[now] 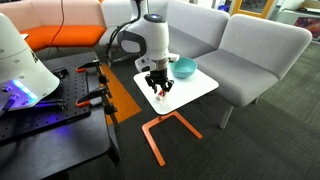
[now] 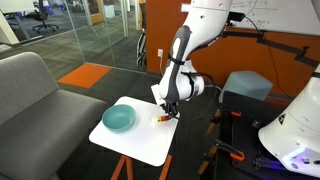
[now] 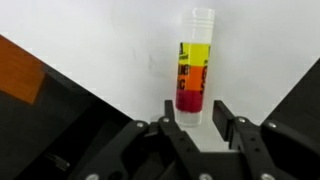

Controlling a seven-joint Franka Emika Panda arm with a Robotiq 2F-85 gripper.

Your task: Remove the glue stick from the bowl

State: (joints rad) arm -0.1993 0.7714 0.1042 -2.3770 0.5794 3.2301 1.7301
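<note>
The glue stick point(image 3: 194, 70) lies on the white tabletop point(image 3: 110, 50), outside the bowl. It is whitish with yellow, orange and red bands. In the wrist view its near end sits between the two fingers of my gripper point(image 3: 192, 105), with a gap on each side; the jaws are open. In both exterior views the gripper point(image 1: 160, 86) point(image 2: 170, 111) hangs low over the table near the edge closest to the robot base. The stick shows as a small orange mark point(image 2: 160, 119) beside it. The teal bowl point(image 1: 185, 68) point(image 2: 119, 118) stands apart on the same table and looks empty.
The small white square table point(image 1: 197, 88) point(image 2: 140, 148) stands on an orange frame point(image 1: 160, 135). A grey sofa point(image 1: 250, 50) is close behind the table. A black bench with clamps point(image 1: 60, 110) lies on the robot's side.
</note>
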